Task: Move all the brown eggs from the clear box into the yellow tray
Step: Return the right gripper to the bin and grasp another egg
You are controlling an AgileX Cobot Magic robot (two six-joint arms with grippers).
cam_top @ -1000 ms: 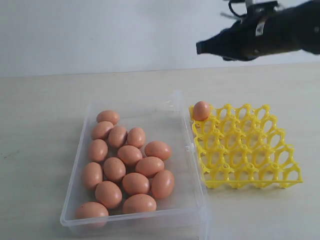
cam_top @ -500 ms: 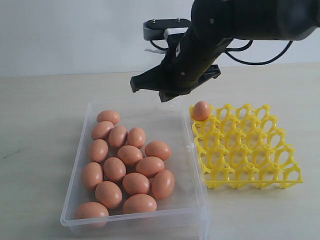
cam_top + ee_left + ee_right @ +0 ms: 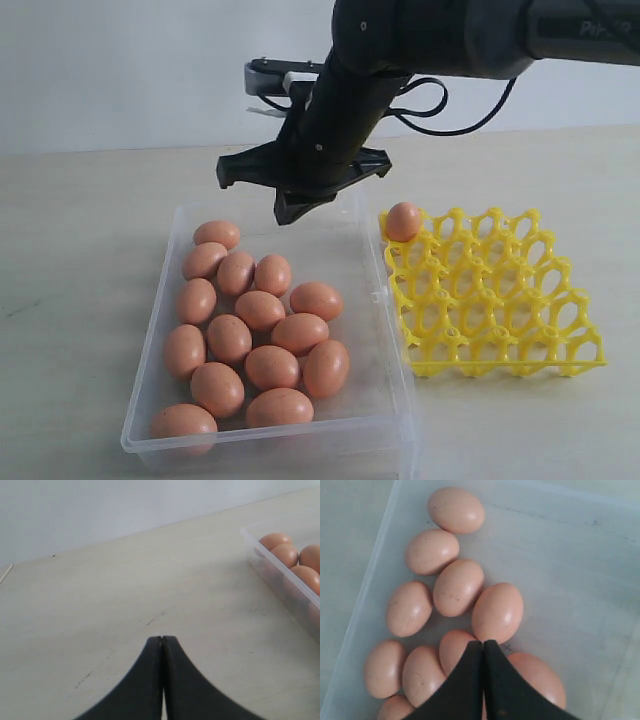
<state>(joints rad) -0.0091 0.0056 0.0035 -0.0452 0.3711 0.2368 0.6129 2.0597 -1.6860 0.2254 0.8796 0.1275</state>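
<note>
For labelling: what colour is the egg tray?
The tray is bright yellow, clearest in the exterior view.

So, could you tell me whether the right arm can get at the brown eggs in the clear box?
Probably yes: the right gripper hangs above the open-topped clear box, with nothing between it and the brown eggs. Its jaws are shut, so they must open first.

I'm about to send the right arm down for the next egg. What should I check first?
1. Right gripper open for a grasp: not ok, fingers shut.
2. Right gripper empty: ok.
3. Right gripper over the brown eggs in the clear box: ok.
4. Egg seated in the yellow tray corner cup: ok.
5. Empty cups available: ok, many.
6. Left gripper out of the way: ok, shut over the table beside the box.
</note>
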